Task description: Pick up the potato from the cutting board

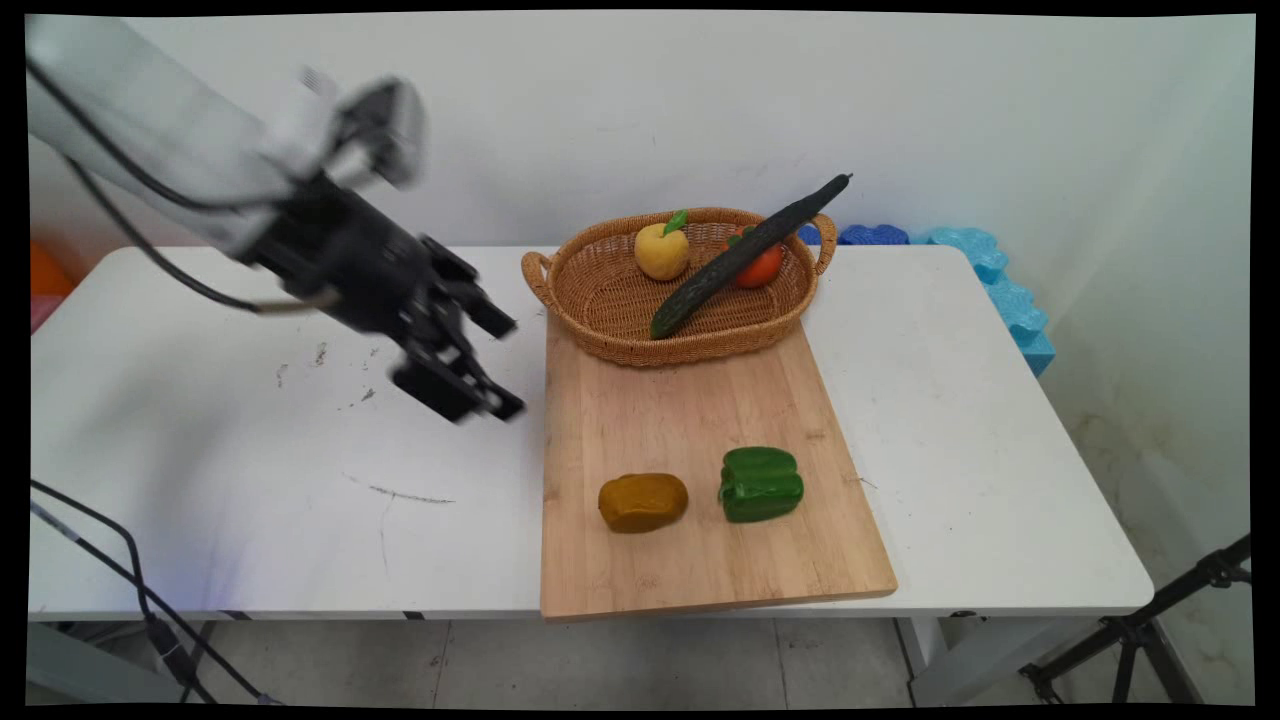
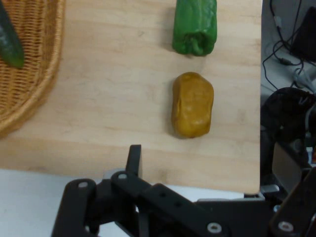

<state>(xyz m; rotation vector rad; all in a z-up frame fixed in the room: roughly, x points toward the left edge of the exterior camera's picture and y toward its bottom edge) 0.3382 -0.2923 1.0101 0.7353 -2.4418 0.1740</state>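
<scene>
1. Hand [image 1: 478, 362]: I read it as spread wide and holding nothing, hanging above the bare desk [image 1: 250, 440], just off the cutting board's [image 1: 690, 420] edge.
2. Potato [image 2: 192, 104]: brownish-yellow lump lying on the board, ahead of the hand and nearest to it.
3. Pepper [image 2: 194, 25]: green, on the board just beyond the potato, apart from it.
4. Basket [image 1: 620, 300]: wicker, sitting on the board's far end, ahead and to one side of the hand.
5. Basket contents: cucumber [image 1: 740, 258] slanting over the rim, yellow apple [image 1: 661, 250], tomato [image 1: 764, 268] under the cucumber.
</scene>
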